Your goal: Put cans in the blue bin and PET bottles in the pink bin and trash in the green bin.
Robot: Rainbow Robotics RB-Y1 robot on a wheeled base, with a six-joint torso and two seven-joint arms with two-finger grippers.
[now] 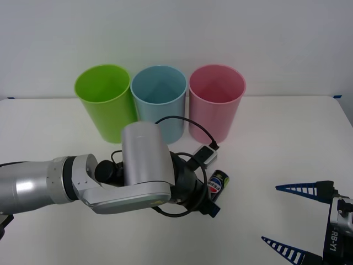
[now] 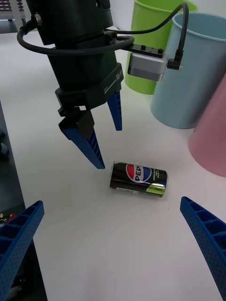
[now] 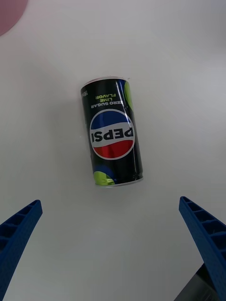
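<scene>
A small black Pepsi can lies on its side on the white table, in front of the pink bin. My left gripper hangs open just above and beside the can, apart from it. In the left wrist view the can sits ahead of the spread blue fingers. My right gripper stands open near the table's front right, facing the can. The blue bin stands in the middle and the green bin to its left. PET bottles and trash are out of view.
The three bins stand upright in a row at the back, rims nearly touching. My left arm reaches across the table's middle, with a small camera and looped cable at its wrist. Bare table lies to the right of the can.
</scene>
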